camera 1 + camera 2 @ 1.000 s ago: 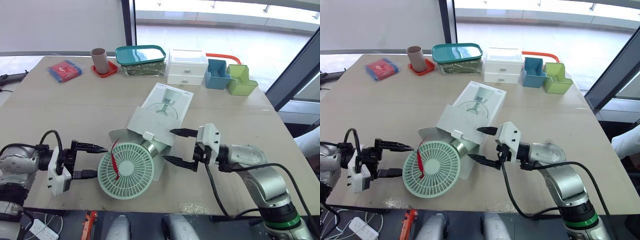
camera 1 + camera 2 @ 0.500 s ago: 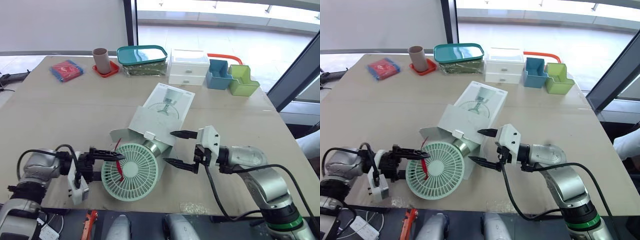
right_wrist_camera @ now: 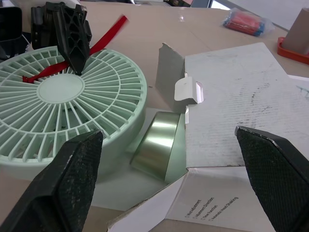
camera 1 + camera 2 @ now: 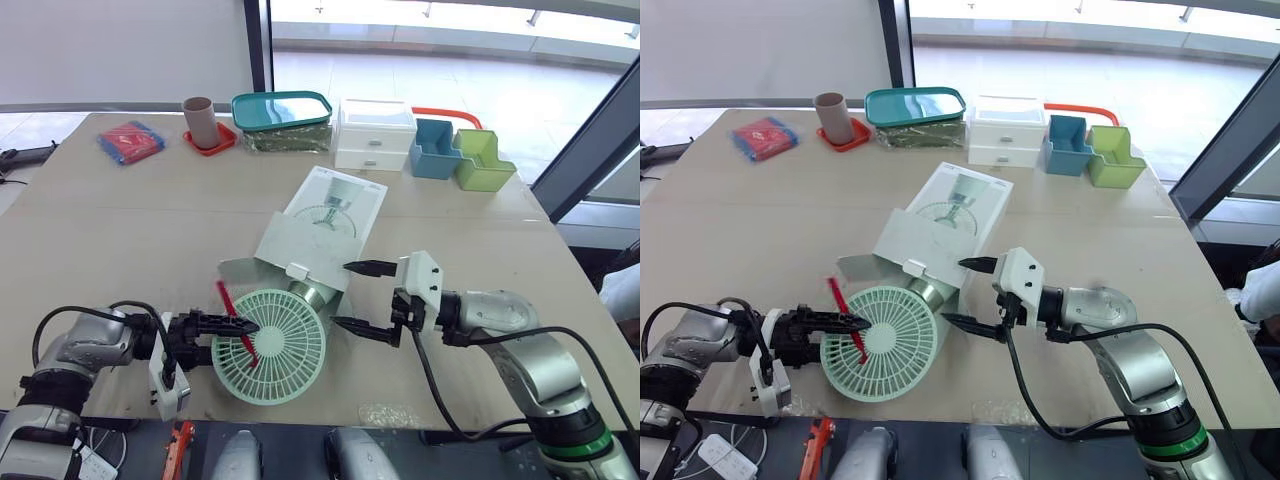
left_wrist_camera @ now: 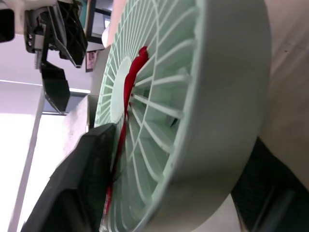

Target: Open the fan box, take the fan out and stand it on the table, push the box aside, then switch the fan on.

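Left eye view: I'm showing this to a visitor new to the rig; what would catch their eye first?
The mint-green fan, a red strip across its grille, lying half out of the white box at the near edge of the table. The left gripper is shut on its rim, while the right gripper hangs open beside the box's mouth.

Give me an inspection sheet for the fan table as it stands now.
Surface: beige table, no spills seen.
Job's things: fan lying down, not standing, head out of the open box, silver base at the box mouth; red strip across the grille.
Clutter: red packet, cup on a coaster, teal-lidded tub, drawers, blue bin, green bin, all along the far edge.
Grippers: left gripper shut on the fan's rim; right gripper open beside the box mouth, holding nothing.
Cables: left arm cable, right arm cable.
Surroundings: windows behind.
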Controlling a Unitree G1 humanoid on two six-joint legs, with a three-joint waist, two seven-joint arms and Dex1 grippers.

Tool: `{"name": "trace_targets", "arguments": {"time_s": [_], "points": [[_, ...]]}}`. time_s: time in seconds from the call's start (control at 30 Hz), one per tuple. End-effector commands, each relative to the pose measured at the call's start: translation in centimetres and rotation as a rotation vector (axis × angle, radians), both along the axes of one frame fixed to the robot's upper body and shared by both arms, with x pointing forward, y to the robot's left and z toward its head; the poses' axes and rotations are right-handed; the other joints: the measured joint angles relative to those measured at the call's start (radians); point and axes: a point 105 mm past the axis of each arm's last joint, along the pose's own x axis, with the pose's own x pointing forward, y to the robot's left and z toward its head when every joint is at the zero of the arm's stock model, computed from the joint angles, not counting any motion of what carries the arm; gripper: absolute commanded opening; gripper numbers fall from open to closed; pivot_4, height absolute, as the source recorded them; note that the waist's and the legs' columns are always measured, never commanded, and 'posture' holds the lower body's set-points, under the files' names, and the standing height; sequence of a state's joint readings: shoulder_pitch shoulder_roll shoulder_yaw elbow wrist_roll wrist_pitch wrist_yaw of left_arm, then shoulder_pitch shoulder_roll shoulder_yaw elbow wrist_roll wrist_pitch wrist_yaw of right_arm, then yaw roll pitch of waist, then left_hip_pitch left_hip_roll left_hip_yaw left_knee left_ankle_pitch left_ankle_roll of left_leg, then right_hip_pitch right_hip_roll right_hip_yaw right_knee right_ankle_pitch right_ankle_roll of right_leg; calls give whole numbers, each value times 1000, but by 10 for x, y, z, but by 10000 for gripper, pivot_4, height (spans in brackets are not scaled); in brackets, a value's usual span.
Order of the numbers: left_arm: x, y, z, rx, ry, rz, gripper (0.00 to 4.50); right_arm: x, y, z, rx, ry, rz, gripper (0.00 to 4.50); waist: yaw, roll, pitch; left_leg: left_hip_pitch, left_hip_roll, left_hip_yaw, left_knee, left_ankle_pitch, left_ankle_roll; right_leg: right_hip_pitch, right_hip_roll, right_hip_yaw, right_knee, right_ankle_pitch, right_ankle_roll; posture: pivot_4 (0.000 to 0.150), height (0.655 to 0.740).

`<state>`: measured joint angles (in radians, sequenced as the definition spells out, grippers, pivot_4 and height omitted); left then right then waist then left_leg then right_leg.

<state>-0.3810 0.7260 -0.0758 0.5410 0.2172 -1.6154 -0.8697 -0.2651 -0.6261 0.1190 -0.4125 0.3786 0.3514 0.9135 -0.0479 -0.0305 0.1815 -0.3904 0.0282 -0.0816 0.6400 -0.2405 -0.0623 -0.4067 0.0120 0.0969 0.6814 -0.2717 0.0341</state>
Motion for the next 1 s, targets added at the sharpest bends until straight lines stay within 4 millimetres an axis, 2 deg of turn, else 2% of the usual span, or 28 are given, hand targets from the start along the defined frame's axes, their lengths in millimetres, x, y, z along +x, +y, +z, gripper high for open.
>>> {"name": "trace_targets", "arguments": {"time_s": [0.03, 0.07, 0.37, 0.47, 0.6, 0.8, 0.87, 1.0], "points": [[3, 6, 2, 6, -8, 27, 22929, -4, 4, 10, 7, -46, 20, 45000, 0, 0, 0, 1, 0, 0, 0, 0, 0, 1, 0, 0, 0, 0, 0, 1500, 7400], [3, 6, 3, 0, -17, 23, 21094, -4, 4, 10, 8, -47, 20, 45000, 1, 0, 0, 1, 0, 0, 0, 0, 0, 1, 0, 0, 0, 0, 0, 1500, 7400], [0, 3, 18, -91, -56, 2, 21094, -2, 5, 10, 9, -54, 13, 45000, 0, 0, 0, 1, 0, 0, 0, 0, 0, 1, 0, 0, 0, 1, 1, 1500, 7400], [1, 1, 37, -187, -44, 27, 21094, -2, 5, 10, 11, -57, 8, 45000, 0, 0, 0, 1, 0, 0, 0, 0, 0, 1, 0, 0, 0, 1, 0, 1500, 7400], [-2, -3, 60, -295, 41, 88, 21094, -1, 5, 9, 15, -57, 7, 45000, -2, 0, 0, 1, 1, 0, 0, 0, 0, 0, -1, -1, 1, 1, 0, 1500, 7400], [-13, -1, 74, -387, 178, 185, 21094, 8, 4, 15, 68, -70, -30, 45000, -4, 1, 0, 1, 1, 0, 0, 0, 0, 0, 0, -1, 1, 1, 0, 1500, 7400], [-18, 1, 84, -445, 235, 238, 21094, 12, 3, 16, 71, -75, -35, 45000, -4, 1, 1, 1, 1, 0, 0, 0, 0, 0, 0, -1, 1, 1, 0, 1500, 7400], [-14, 5, 104, -581, 307, 359, 21094, 18, 3, 16, 74, -80, -40, 45000, -1, 1, 1, 1, 1, 1, 0, 0, 0, 0, 0, 0, 1, 1, 0, 1500, 7400]]}}
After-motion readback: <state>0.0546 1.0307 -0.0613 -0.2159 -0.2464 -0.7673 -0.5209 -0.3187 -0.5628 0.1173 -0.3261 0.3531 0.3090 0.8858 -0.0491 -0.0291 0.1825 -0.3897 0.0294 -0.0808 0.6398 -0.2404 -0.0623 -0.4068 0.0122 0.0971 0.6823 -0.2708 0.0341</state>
